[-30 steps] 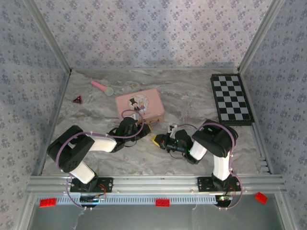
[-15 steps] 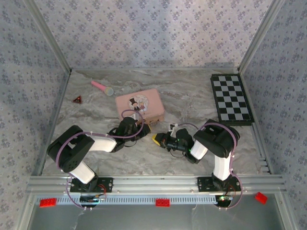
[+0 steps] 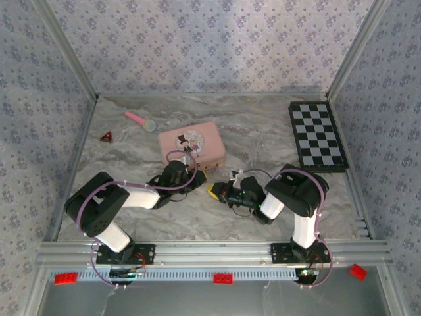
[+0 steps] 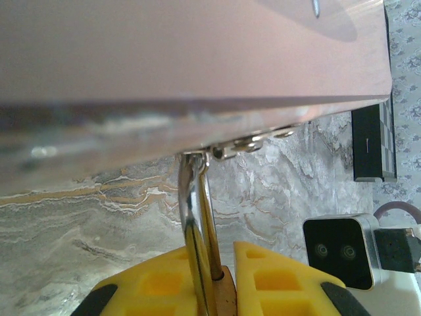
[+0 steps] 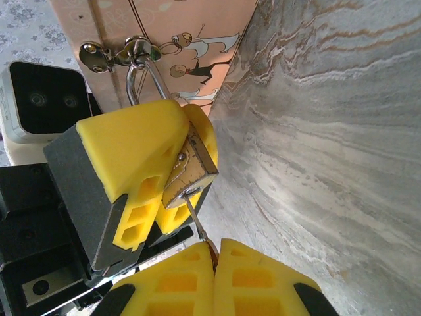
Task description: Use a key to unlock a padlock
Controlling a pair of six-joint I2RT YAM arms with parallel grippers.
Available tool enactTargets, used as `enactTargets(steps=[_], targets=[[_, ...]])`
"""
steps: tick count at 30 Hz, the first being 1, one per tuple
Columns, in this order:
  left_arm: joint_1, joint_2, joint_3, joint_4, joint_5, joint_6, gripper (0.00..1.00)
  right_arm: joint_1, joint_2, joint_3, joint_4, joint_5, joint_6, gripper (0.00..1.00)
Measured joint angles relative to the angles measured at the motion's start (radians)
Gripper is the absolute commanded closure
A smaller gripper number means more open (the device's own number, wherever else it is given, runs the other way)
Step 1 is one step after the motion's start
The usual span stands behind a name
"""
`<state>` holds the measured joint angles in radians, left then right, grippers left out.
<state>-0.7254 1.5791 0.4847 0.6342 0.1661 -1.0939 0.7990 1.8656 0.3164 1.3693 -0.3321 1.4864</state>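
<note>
Down near the middle of the marbled surface [image 3: 263, 125], both arms are folded low and their tips meet at the front right corner of the pink tin [image 3: 191, 141]. The padlock [image 5: 191, 172] hangs there. Its thin silvery shackle [image 5: 146, 69] passes through the small metal hasp [image 5: 99, 54] on the tin's side, and its brass body is pinched between the yellow pads of the left claw [image 4: 212, 266], which is clamped firmly on it. In the left wrist view the shackle rises straight out from between those pads to the hasp, with the tin's pink wall filling the space above.

The right claw [image 5: 214, 257] comes in from the other side, just beside the left one. Its two yellow pads are pressed together on the key [image 5: 195, 224]. Only the key's thin grey shaft shows, running from the pinched pads to the bottom face of the brass body. The tip touches that face, but I cannot tell how far it goes in, or whether the shackle is latched or loose.

The rest of the surface is well apart from this. A black-and-white chessboard [image 3: 318, 135] lies flat by the right wall. A pink stick with a pale blue tip [image 3: 139, 120] lies toward the far left, and a small red triangle piece [image 3: 105, 137] sits near the left wall.
</note>
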Motion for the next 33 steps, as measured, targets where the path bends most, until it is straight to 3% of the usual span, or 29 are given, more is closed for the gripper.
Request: enactTargets(steps=[33], targets=[[0.006,0.001,-0.010,0.036,0.014,-0.023,0.89,-0.010,0.012,0.003,0.004,-0.005,0.000,1.00]])
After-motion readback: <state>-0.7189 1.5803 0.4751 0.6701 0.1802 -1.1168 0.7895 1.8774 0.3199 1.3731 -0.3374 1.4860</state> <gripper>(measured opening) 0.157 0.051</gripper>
